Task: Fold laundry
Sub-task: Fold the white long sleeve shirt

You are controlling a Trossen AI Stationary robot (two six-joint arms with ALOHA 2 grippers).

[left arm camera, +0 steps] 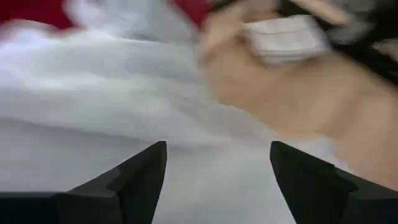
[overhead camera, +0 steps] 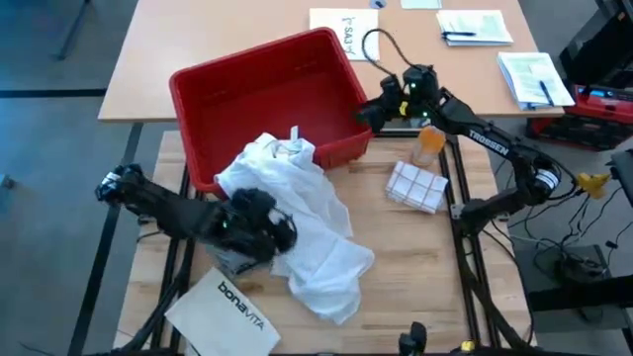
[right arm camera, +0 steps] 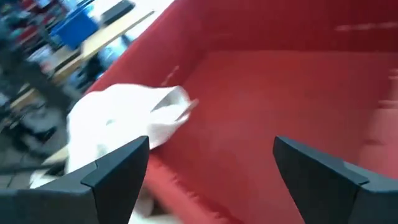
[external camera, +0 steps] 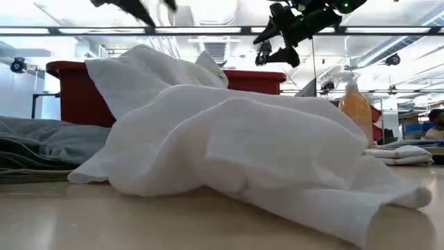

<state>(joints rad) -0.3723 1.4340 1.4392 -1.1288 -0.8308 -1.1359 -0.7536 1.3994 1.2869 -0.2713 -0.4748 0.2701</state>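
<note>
The large white shirt (overhead camera: 302, 222) lies crumpled on the table, and its upper part (overhead camera: 282, 153) hangs over the near rim of the red bin (overhead camera: 267, 94). My left gripper (left arm camera: 217, 146) is open above the shirt's left side (overhead camera: 277, 229); the low view shows it raised clear of the cloth. My right gripper (right arm camera: 211, 143) is open and hangs over the bin's right end (overhead camera: 368, 114), with nothing between its fingers. A grey garment (external camera: 41, 146) lies bunched on the table to the shirt's left. A folded white piece (overhead camera: 415, 186) rests on the table to the right.
An orange bottle (overhead camera: 429, 144) stands near the folded piece. A white bag printed "bonavita" (overhead camera: 223, 311) lies at the table's near left. Papers and pens (overhead camera: 475, 28) are on the far desk. The near right of the table (overhead camera: 415, 277) is bare wood.
</note>
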